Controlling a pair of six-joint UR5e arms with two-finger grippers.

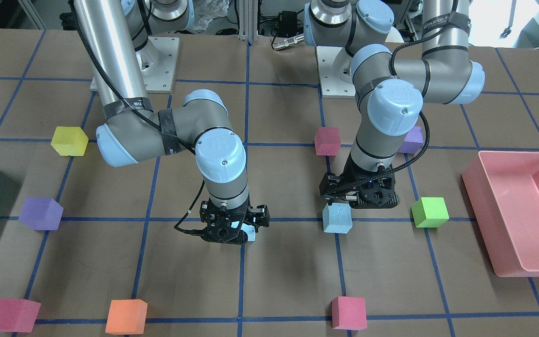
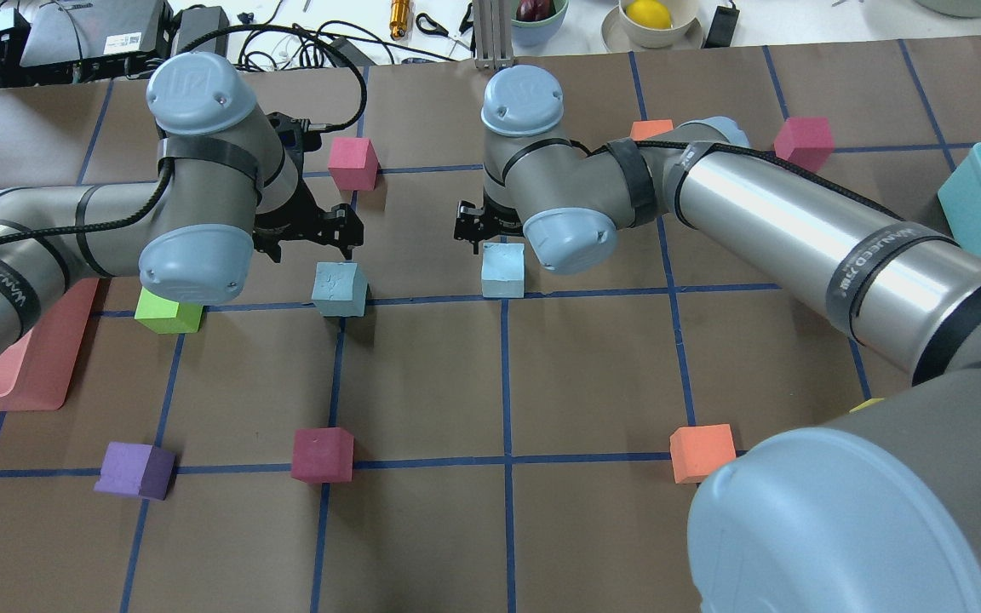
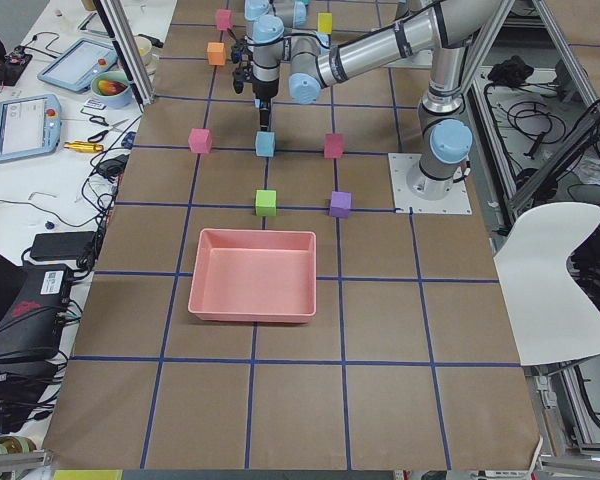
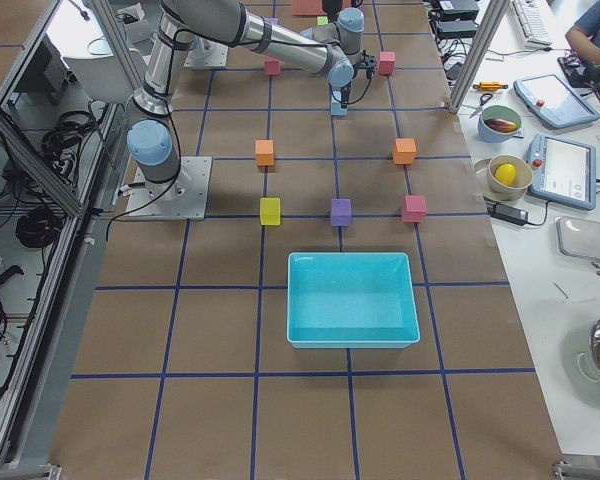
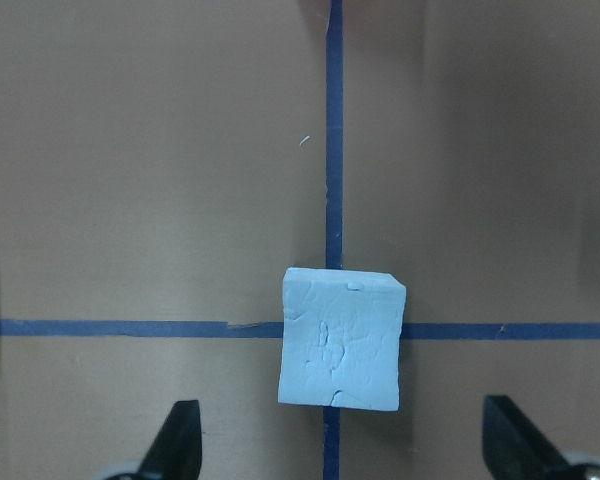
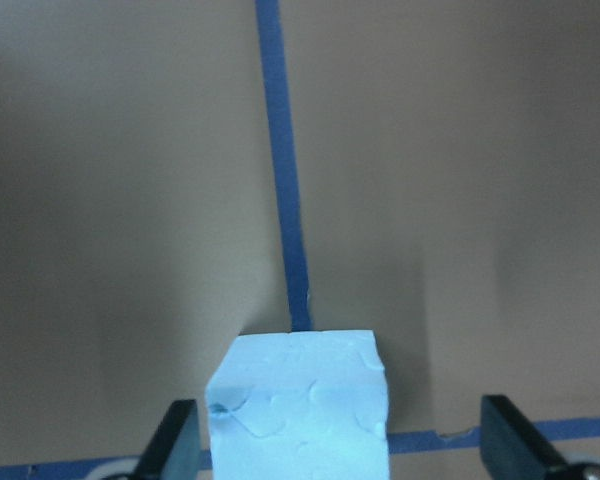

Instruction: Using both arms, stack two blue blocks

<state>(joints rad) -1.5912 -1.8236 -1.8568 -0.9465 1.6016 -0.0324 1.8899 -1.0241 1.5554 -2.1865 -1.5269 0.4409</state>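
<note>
The left hand [image 5: 342, 440] hangs empty with its fingers [image 5: 180, 445] spread wide. One blue block [image 5: 342, 338] sits on the worktop [image 5: 130, 150] almost dead centre in the gap, just ahead of the fingertips, its faces a touch skewed to them. Over to the right hand [image 6: 335, 440], likewise spread and holding nothing. The other blue block [image 6: 300, 405] fills far more of its gap and crowds one finger, so this hand looks the lower and nearer of the two. A straight drop should suit the left; the right probably wants a small sideways nudge first.
</note>
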